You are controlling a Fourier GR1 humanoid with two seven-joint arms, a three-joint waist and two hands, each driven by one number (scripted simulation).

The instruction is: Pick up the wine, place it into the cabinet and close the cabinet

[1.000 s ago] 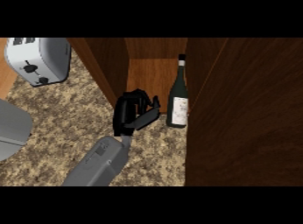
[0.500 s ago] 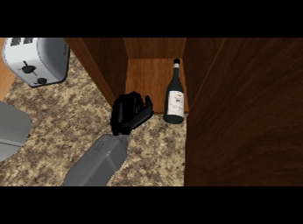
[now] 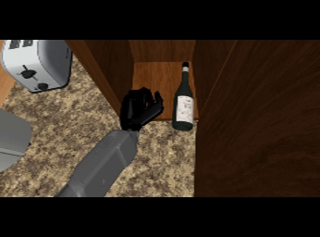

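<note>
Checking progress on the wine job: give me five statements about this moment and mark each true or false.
1. The bottle stands upright on the cabinet floor. True.
2. The hand is curled round the bottle. False: it is open, left of the bottle, with a gap between them.
3. A toaster stands on the counter at upper left. True.
4. The bottle lies on its side on the counter. False: it is upright, at the front edge of the cabinet floor.
5. Both hands are in view. False: only one forearm and hand show; which hand it is cannot be told from this view.
</note>
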